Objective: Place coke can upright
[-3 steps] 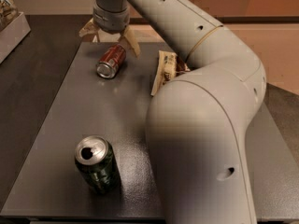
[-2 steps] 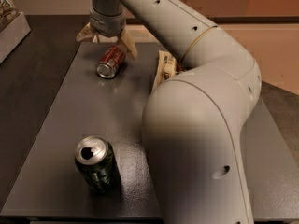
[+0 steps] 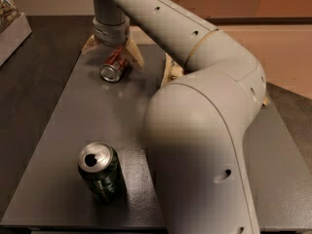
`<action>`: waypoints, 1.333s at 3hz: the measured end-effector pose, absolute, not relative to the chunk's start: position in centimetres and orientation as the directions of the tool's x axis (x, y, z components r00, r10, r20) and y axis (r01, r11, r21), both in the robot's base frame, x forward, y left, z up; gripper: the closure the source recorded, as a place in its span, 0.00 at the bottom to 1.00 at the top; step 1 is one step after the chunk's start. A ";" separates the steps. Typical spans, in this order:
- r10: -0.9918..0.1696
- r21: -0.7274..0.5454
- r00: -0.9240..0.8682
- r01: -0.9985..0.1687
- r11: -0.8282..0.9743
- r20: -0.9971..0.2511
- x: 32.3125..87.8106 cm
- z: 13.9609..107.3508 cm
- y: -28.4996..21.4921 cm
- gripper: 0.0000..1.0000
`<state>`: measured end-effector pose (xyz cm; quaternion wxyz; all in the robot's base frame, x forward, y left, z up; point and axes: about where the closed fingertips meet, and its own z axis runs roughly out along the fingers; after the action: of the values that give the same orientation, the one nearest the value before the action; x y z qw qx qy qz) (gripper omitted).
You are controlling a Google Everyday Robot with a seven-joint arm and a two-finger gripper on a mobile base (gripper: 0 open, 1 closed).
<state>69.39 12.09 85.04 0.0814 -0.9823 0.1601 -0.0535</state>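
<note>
The coke can [image 3: 114,65] is red with silver rims and lies on its side at the far end of the grey table [image 3: 53,145], its silver end facing the camera. My gripper [image 3: 112,55] hangs down over the can's far end. Its cream fingers [image 3: 134,55] are spread open, one on each side of the can, not closed on it. The arm's big grey elbow fills the right foreground and hides much of the table's right side.
A dark green can [image 3: 100,172] with a silver top stands upright near the table's front left. A white box [image 3: 12,30] sits at the far left. A beige object [image 3: 170,69] lies partly hidden behind the arm, right of the coke can.
My gripper has shifted slightly left and lower over the coke can. The can and the green can have not moved.
</note>
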 end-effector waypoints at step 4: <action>-0.347 -0.129 0.933 -0.334 -0.934 0.095 69.8 84.4 10.6 0.41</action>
<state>69.82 10.55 84.42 0.0555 -0.9816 0.1734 -0.0580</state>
